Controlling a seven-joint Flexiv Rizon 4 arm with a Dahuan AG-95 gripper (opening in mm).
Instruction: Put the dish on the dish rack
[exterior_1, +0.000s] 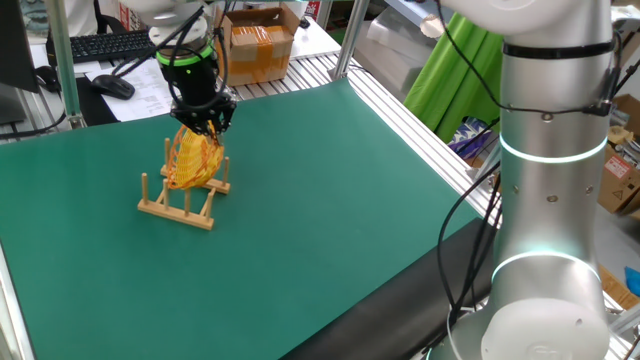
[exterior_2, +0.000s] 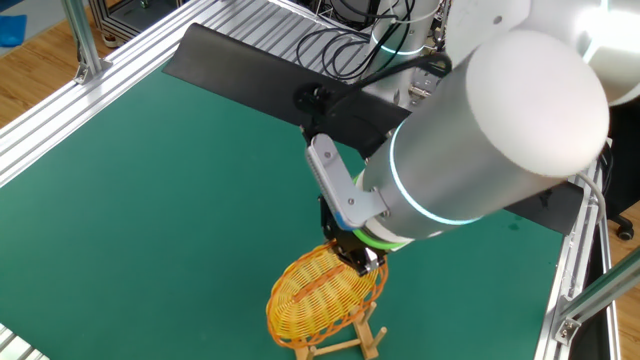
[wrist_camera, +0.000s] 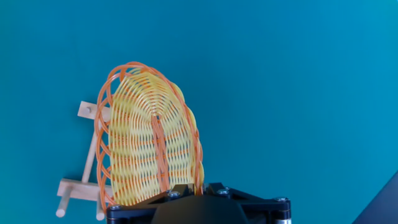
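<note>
Looking at one fixed view, you see your gripper (exterior_1: 203, 126) pointing steeply down, its jaws drawn narrow on the upper rim of the dish (exterior_1: 193, 160), which hangs on edge directly beneath it. The dish rack (exterior_1: 183, 197) stands on the green worktop (exterior_1: 330, 210) just below the gripper, and the lower part of the dish sits in among its upright pegs; whether the dish rests on the base rails you cannot tell from here. Beyond the gripper, off the mat, lie a keyboard (exterior_1: 108, 44) and a cardboard box (exterior_1: 260, 45). In the other fixed view, the gripper (exterior_2: 358, 258) comes out from under the big grey arm housing (exterior_2: 480, 140), pinching the top edge of the dish (exterior_2: 322, 295), whose woven face tilts toward the camera; below it, only a few pale rails and pegs of the dish rack (exterior_2: 350, 342) show at the picture's bottom edge. In the hand view, the black gripper body fills the bottom of the picture and the fingertips are hidden, but the dish (wrist_camera: 149, 143) rises straight ahead of it, seen nearly face on, its rim disappearing into the gripper. To the left of the dish, and partly behind it, the wooden rails of the dish rack (wrist_camera: 84, 180) lie on the worktop (wrist_camera: 298, 93).
</note>
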